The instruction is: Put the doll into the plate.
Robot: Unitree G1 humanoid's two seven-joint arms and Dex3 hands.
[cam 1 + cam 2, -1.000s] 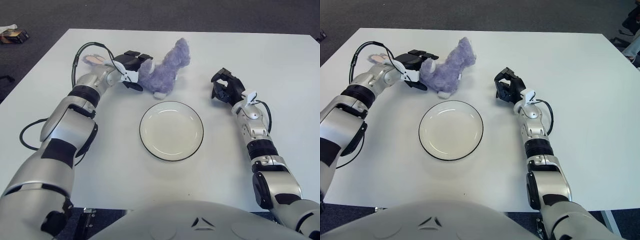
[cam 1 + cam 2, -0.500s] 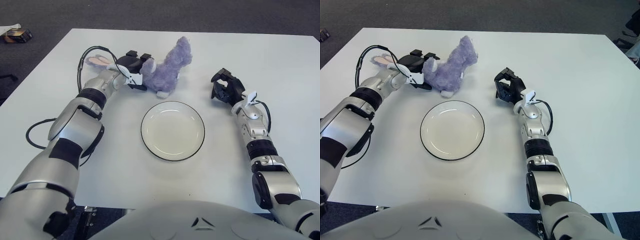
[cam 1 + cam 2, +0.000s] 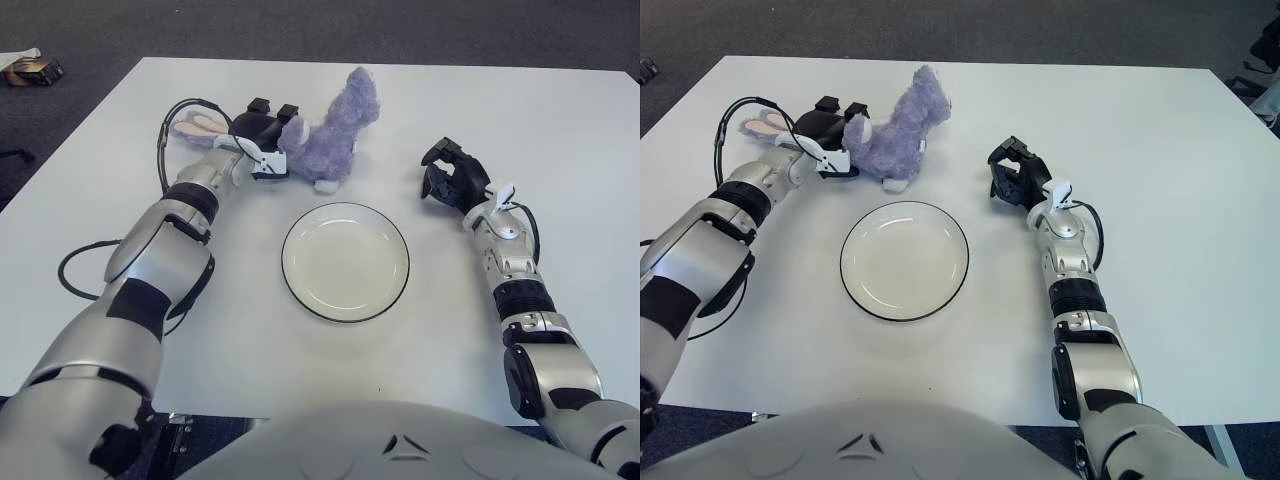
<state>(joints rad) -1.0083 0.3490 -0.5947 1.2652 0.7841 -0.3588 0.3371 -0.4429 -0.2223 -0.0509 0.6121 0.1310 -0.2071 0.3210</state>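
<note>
Your left hand [image 3: 262, 140] has moved a little further from you and closer against the doll [image 3: 332, 143] during the last second. One second ago its dark fingers were at the doll's lower left edge; now they press into the fur at the doll's left end, and the doll has shifted slightly toward the far side of the table [image 3: 560, 120] with it. The fingers are curled around that end of the doll, but the grasp is still closing. How deep the fingers go into the fur I cannot see.

For the task this means the pick-up is only beginning. The doll rests on the table, just beyond the plate [image 3: 345, 261] and a little to its left, not touching the rim. The plate is empty. You need to lift the doll and bring it toward you, over the plate.

Your right hand [image 3: 451, 180] has not moved. It lies on the table to the right of the plate, with fingers curled and holding nothing.

Count: one doll, one plate, two hands. A pink and white rabbit-ear shape [image 3: 194, 126] lies just behind your left wrist.
</note>
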